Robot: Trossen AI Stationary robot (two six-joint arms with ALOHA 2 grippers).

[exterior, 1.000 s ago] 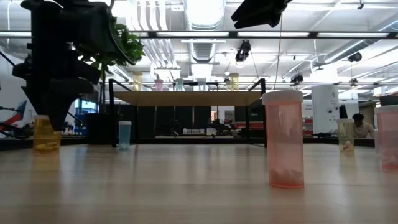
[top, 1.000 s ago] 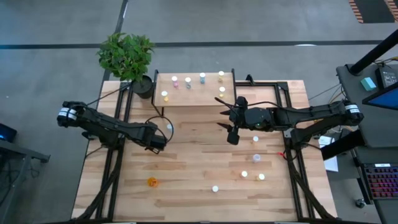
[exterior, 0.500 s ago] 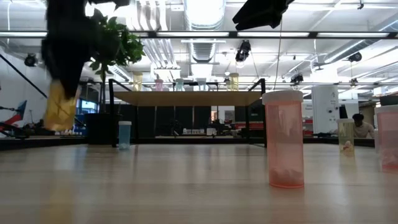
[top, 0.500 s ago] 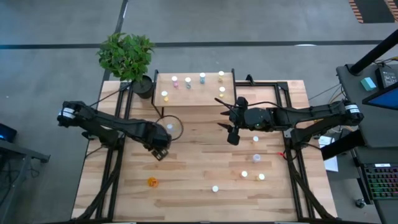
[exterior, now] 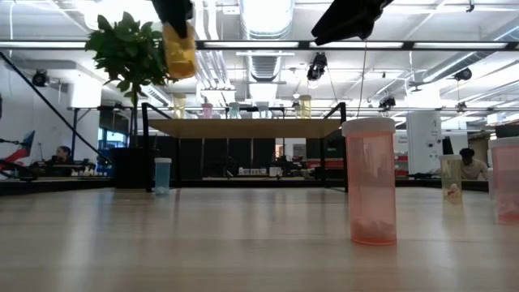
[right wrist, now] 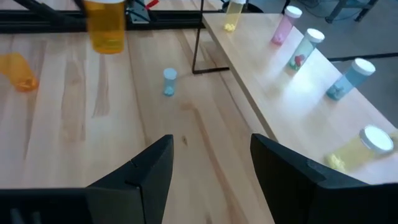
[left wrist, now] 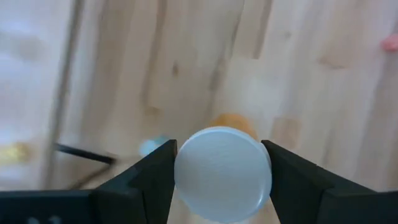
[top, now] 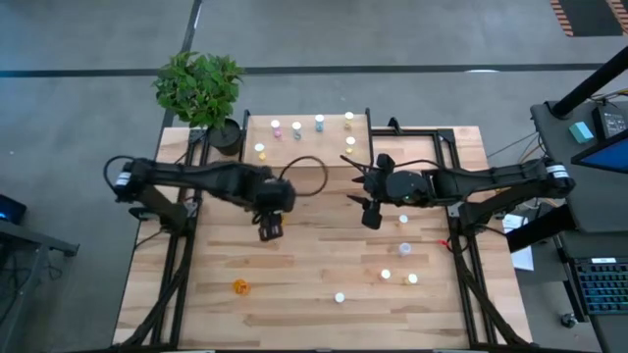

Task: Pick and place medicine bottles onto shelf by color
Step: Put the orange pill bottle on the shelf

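Left wrist view, left end effector (left wrist: pixel 222 180) clamping white-capped yellow bottle (left wrist: pixel 222 172)

Bright even overhead light, ceiling lamps (exterior: pixel 263 15) glaring in low view, left wrist view motion-blurred, soft shadows.

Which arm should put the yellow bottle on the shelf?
Left. The left gripper already grips the yellow bottle, lifted off the table near the shelf. The right gripper is open and empty.
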